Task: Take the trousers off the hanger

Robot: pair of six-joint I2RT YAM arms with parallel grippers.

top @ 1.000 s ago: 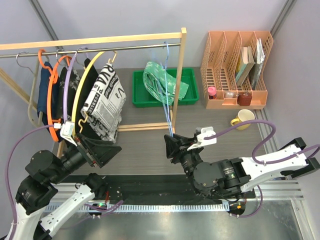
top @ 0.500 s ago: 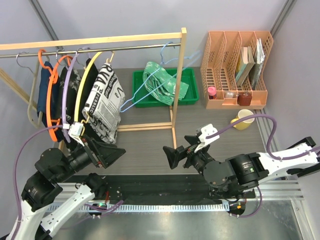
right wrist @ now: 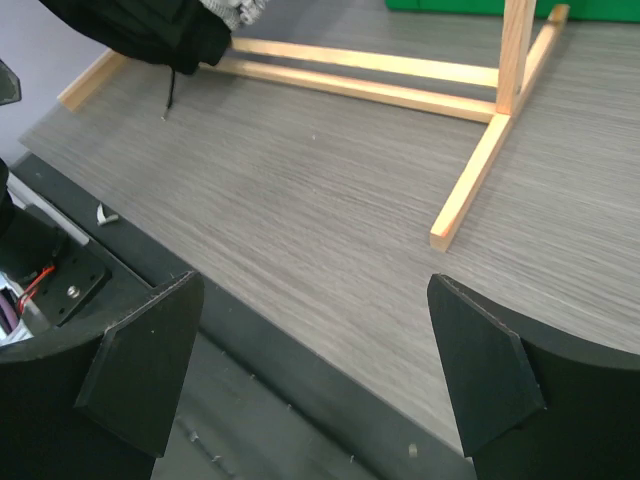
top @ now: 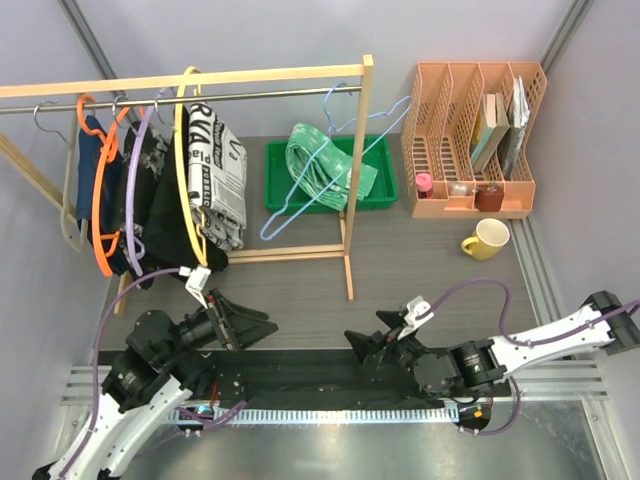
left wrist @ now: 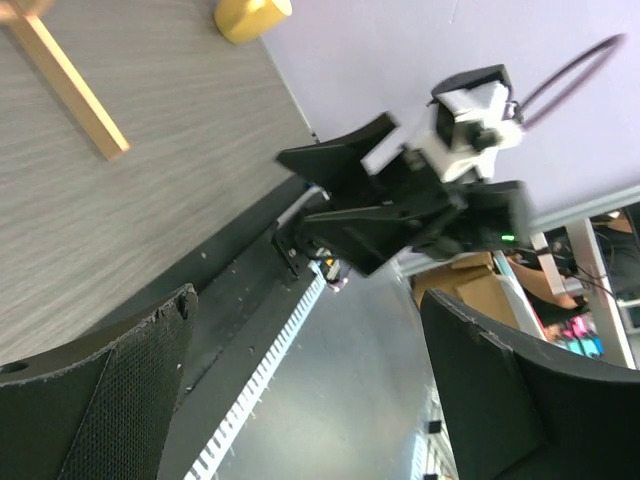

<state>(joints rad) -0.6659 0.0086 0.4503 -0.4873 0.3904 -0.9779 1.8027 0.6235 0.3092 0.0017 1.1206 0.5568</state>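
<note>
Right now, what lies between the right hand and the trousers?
In the top view, the wooden rack's foot and bare table lie between the right hand and the trousers.

Only print: newsprint garment (top: 215,175), hung at left part of rail (top: 280,94). Big black caps near its top, approx. "RUA", cut by folds; a "V" just right of them. Fine columns below too small to read. Book spines (top: 488,122) in orange file rack (top: 432,110), table's far right corner: illegible.
</note>
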